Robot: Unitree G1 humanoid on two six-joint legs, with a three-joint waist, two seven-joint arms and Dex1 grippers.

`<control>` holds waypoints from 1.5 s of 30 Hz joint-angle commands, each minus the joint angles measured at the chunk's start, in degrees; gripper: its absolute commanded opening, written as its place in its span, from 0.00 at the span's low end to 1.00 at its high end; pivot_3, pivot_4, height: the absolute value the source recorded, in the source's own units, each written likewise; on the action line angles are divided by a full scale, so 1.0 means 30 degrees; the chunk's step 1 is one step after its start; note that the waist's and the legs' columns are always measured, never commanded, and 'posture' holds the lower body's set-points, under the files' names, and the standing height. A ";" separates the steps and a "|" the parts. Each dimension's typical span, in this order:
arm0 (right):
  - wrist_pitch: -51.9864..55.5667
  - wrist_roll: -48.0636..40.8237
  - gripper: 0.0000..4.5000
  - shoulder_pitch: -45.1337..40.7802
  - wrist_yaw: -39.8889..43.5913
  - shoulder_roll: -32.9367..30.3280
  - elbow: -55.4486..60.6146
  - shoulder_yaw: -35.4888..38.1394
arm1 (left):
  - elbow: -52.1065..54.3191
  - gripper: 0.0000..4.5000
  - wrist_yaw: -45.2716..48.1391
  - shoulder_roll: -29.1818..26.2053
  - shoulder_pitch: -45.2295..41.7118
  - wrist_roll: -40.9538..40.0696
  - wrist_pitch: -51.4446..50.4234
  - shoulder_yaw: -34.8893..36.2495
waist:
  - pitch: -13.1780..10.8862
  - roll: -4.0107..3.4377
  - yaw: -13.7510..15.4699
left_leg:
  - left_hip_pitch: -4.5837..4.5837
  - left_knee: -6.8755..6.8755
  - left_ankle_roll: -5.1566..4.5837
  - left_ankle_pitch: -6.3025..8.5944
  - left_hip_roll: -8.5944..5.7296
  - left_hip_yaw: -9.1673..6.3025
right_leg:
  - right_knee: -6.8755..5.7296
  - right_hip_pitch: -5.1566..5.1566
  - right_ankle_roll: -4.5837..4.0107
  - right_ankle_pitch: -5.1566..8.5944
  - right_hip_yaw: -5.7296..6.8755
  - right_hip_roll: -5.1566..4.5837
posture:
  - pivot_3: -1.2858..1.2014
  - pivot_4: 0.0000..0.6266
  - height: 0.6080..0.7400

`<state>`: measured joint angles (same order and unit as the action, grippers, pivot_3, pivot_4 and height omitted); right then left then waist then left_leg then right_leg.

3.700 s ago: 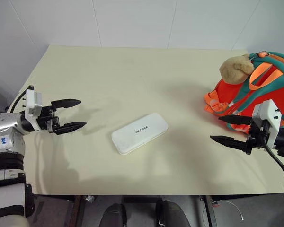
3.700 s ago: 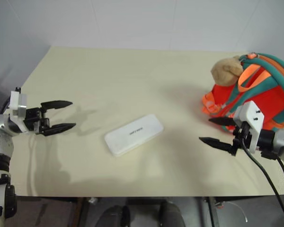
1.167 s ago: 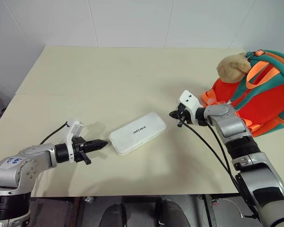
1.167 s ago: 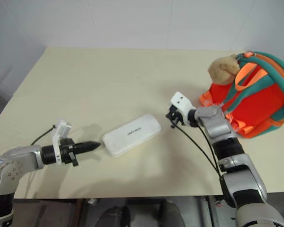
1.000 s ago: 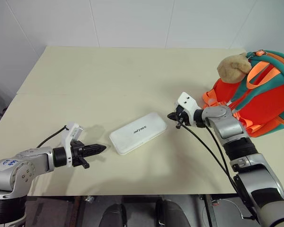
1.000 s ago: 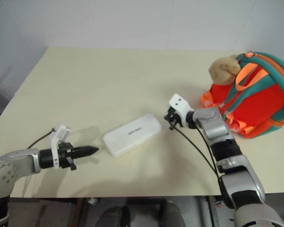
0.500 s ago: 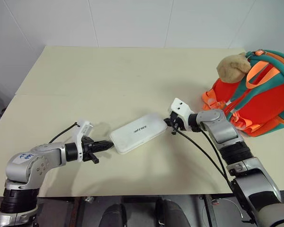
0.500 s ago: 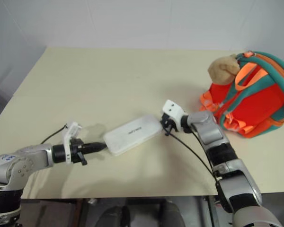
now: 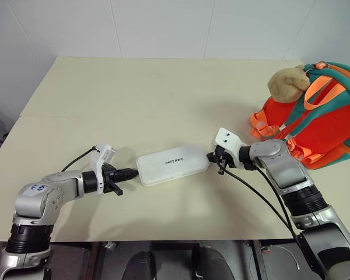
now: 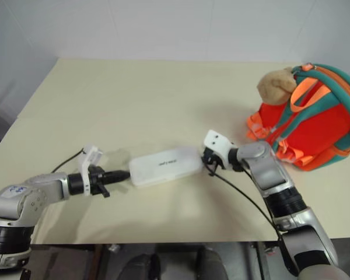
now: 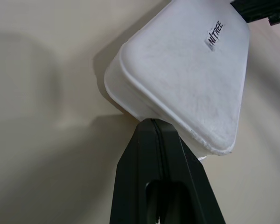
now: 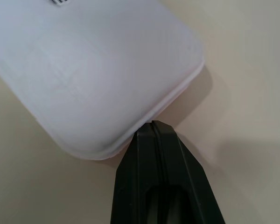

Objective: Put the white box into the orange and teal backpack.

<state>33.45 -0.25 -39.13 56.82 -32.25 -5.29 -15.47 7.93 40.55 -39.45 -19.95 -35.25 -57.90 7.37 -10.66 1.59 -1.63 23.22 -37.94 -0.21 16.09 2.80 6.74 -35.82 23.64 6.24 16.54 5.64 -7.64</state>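
While the box (image 9: 172, 165) lies flat near the middle of the worktop (image 9: 163, 93), low in the frame, a claw presses at each of its short ends. At lower left the left claw (image 9: 131, 172), fingers pressed together and holding nothing, has its tip against the box's left end. Right of centre the right claw (image 9: 210, 156), also pressed together and empty, touches the box's right end. Farther back, at the right edge of the frame, the backpack (image 9: 321, 116) sits on the worktop, well apart from the box, its plush toy (image 9: 288, 83) on top.
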 commanded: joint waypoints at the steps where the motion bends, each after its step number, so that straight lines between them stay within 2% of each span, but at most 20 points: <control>1: 0.0224 -0.0838 0.03 0.0321 0.0712 0.0398 0.2133 -0.0537 | 0.0189 0.00 0.1317 0.0014 -0.1024 -0.0019 0.0937 -0.0913 | 0.0000 0.0000 0.0013 | 0.0000 0.0003 0.0001 0.0003 0.0001 0.0001 | 0.0003 0.0001 0.0000 0.0000 -0.0002 -0.0001 | 0.52 0.24 1.00; 15: 0.2492 -0.1195 0.03 0.1846 0.0614 -0.0274 0.5893 -0.0534 | -0.2344 0.00 0.4276 -0.0420 -0.3138 0.1905 0.2654 -0.2997 | 0.0000 0.0001 0.0042 | 0.0010 0.0004 -0.0011 0.0012 -0.0024 0.0001 | 0.0026 -0.0001 0.0000 0.0000 0.0013 0.0011 | 0.52 0.24 1.00; 23: 0.3620 -0.1377 0.03 0.2414 0.0627 -0.0614 0.7595 -0.0475 | -0.3326 0.00 0.5317 -0.0074 -0.3551 0.3147 0.3482 -0.4051 | 0.0001 0.0001 0.0050 | 0.0013 0.0000 -0.0016 0.0014 -0.0028 0.0003 | 0.0027 -0.0003 0.0000 0.0000 0.0015 0.0017 | 0.52 0.24 1.00; 45: 0.4117 -0.1560 0.03 0.2903 0.0485 -0.1746 0.8100 0.0140 | -0.4224 0.00 0.6822 0.0636 -0.4423 0.4801 0.3989 -0.5213 | 0.0003 0.0004 0.0460 | 0.0011 -0.0018 -0.0034 0.0023 -0.0034 0.0005 | 0.0027 -0.0013 0.0000 0.0000 0.0024 0.0019 | 0.52 0.24 1.00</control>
<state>46.71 -1.24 -30.16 56.78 -38.83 14.19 -14.64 -6.76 58.01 -39.89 -32.84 -19.20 -46.74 -5.01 -10.65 1.60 -0.25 23.25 -37.99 -0.31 16.16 2.69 6.76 -35.73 23.61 6.24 16.54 5.71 -7.58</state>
